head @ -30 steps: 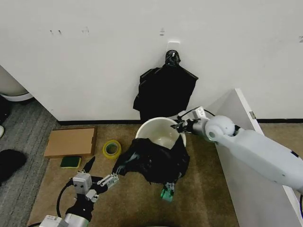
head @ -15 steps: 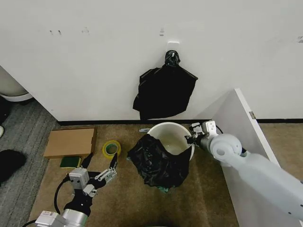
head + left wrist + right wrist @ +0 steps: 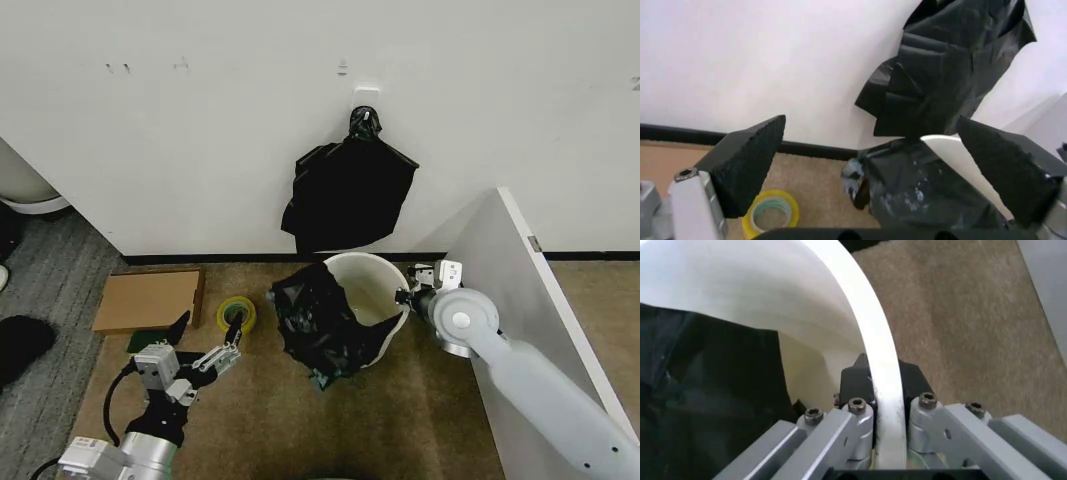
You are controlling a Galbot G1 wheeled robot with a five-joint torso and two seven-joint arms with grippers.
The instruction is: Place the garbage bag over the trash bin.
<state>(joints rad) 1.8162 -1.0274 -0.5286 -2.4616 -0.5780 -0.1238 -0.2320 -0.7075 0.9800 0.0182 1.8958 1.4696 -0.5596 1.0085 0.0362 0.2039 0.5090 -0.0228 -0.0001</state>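
A white wall fills the back, with a black plastic bundle hanging from a hook by its knotted top. Below is brown carpet, and a flat cardboard box lies off to the robot's left.

The trash bin sits near the wall, standing upright. The right gripper pinches the bin's white rim — one finger inside, one outside, shut tight on it. The garbage bag hangs over the bin's left side and spills onto the carpet; it covers only part of the rim.

The left gripper hovers high over the carpet, wide open and holding nothing, near a small yellow tape roll.

The bag looks about half on. Next, I think the left gripper needs to grab the loose bag edge and pull it over the bare rim — gently, since the plastic is thin.
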